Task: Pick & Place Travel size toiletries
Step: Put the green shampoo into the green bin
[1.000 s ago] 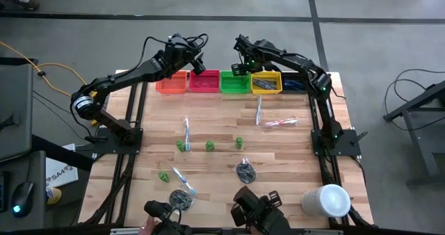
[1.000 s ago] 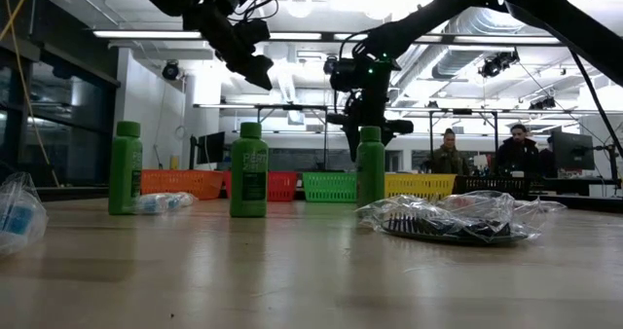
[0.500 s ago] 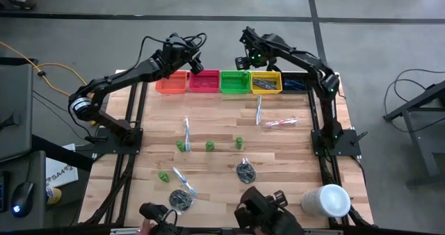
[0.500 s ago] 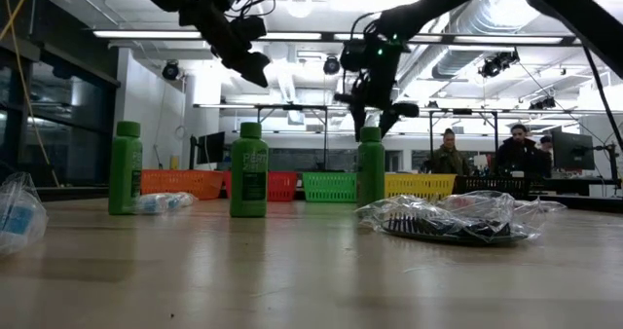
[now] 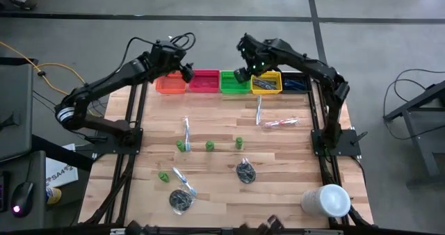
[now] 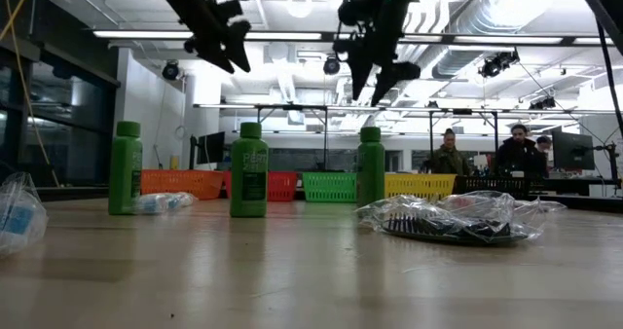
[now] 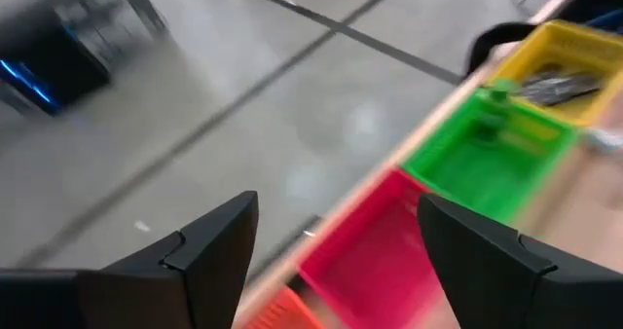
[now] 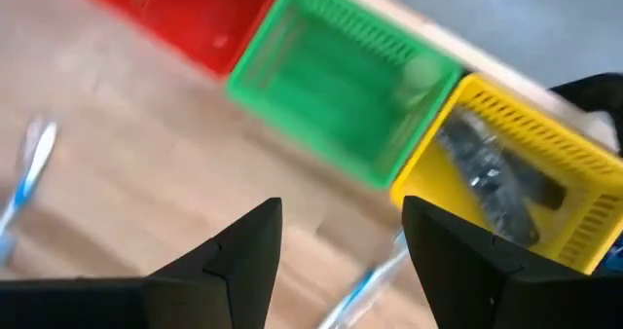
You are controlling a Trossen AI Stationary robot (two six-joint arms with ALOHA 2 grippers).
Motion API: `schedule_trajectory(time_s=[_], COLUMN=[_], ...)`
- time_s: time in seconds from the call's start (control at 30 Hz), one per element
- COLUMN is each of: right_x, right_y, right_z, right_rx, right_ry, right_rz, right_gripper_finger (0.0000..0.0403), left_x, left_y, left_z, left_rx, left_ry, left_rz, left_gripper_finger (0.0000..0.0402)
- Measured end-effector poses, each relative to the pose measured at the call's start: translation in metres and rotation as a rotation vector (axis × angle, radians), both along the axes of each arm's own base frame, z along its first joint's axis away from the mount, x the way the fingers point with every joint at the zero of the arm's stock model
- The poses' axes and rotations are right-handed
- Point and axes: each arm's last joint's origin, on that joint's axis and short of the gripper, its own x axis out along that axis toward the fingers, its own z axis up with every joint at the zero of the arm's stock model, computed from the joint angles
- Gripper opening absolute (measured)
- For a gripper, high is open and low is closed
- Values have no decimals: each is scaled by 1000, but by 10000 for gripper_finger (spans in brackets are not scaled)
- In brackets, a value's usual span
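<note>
**Both arms empty above the bins, most toiletries waiting on the table**

Over the far edge of the wooden table (image 5: 278,158), we are holding both grippers up in the air. The left gripper (image 5: 186,72) is hovering by the orange mesh bin (image 5: 171,84) and the red mesh bin (image 5: 204,81), its fingers apart with nothing between them. The right gripper (image 5: 240,74) is hanging above the green mesh bin (image 5: 234,82), beside the yellow mesh bin (image 5: 266,83), likewise parted and empty.

The toiletries are mostly lying well apart from us, mid-table and nearer: stubby green plastic bottles (image 5: 209,146), clear-wrapped white-and-blue toothbrushes (image 5: 186,131) and dark round bundles in clear wrap (image 5: 245,171). One green bottle already seems to be sitting in the green bin, and dark pieces are lying in the yellow one.

We are judging the next step to be a reach for another item. The upright bottles are standing close together, so a careless descent could knock one over and set it rolling. The crinkly wrap could slip between our fingers, or we could pinch only film. A large white cylinder (image 5: 325,200) is standing near the right arm's base, and a wide swing could clip it.
</note>
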Motion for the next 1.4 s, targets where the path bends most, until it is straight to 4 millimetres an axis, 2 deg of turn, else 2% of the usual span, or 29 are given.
schedule_trajectory(time_s=[0.17, 0.33, 0.47, 0.6, 0.73, 0.97, 1.23, 1.4], right_x=[19, 39, 48, 51, 54, 46, 48, 54], right_y=[48, 101, 136, 161, 178, 193, 204, 212], right_z=[6, 6, 6, 5, -16, -51, -58, -67], right_rx=[-7, -59, -46, -8, 65, 185, 268, 291], right_ry=[15, 38, 22, 11, 50, 149, 131, 141], right_rz=[122, 234, 240, 205, 95, -70, -106, -128], right_gripper_finger=[207, 207, 207, 207, 207, 216, 276, 301], left_x=[-9, -6, -2, 0, -2, -31, -79, -92], left_y=[-32, -64, -86, -106, -121, -143, -155, -160], left_z=[9, 12, 7, 5, 1, 5, -1, -7], left_rx=[-99, -108, -128, -142, -155, -156, -199, -213], left_ry=[-74, -46, -1, 44, 96, 125, -36, -88], left_rz=[-9, -66, -76, -152, -191, -273, -286, -316], left_gripper_finger=[280, 280, 280, 280, 280, 280, 280, 280])
